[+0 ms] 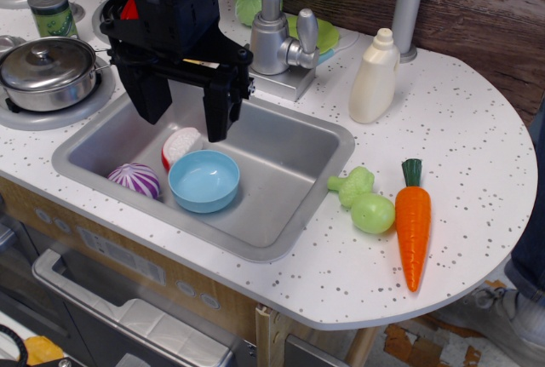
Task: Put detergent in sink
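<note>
Closest to the camera, the speckled white countertop curves along its front edge, with a toy oven handle below it. On the counter's right part lies an orange toy carrot with its green stem pointing away from the camera. Just beside it, to the left, sits a pale green toy vegetable, near the sink's right rim.

The sink, a rectangular steel basin, holds a light blue bowl, a purple-and-white striped ball-like toy to the bowl's left, and a red-and-white toy just behind the bowl.

Above the sink's rear left part hangs the black gripper, its two fingers spread apart and pointing down, with nothing between them.

To the left, a lidded steel pot rests on a stove burner. Behind the sink stands the silver faucet, and behind that a green plate-like toy shows partly.

The detergent, a cream-white bottle with a small round cap, stands upright on the counter behind the sink's right rear corner, well apart from the gripper and outside the basin. A small green-labelled can stands at the far left by the stove.
</note>
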